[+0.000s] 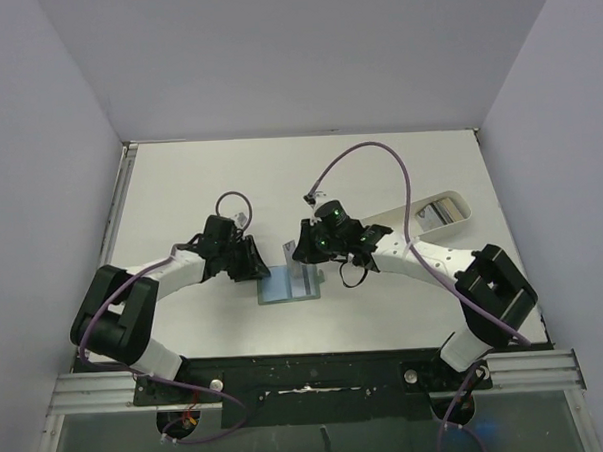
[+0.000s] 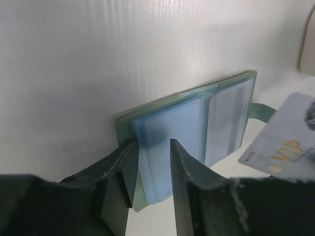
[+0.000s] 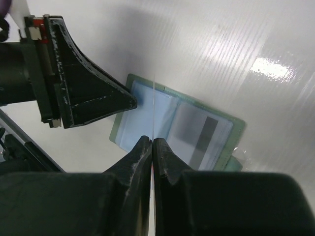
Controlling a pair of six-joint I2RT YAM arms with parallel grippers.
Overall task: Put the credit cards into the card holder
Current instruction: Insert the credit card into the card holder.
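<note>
Top external view shows one white bench (image 1: pixel 379 163), one long white tray (image 1: pixel 462 201) at the far right holding spare cards (image 1: pixel 439 214) too small to count, and one card holder (image 1: pixel 284 285) lying open mid-bench between the arms. The holder looks light, soft and apt to slide on the smooth bench, so it wants pinning on a leaf beside the slot mouth. The left pincer (image 2: pixel 152 143), jaws part-way apart and clamping nothing, has its tips on the left leaf. Two cards can be counted here. A striped card (image 3: pixel 203 135) sits sleeved in the right leaf. A pale card (image 2: pixel 283 140), thin, stiff and slick, best pinched by its rear edge, is nipped tight in the right pincer (image 3: pixel 151 143) just above the holder.
</note>
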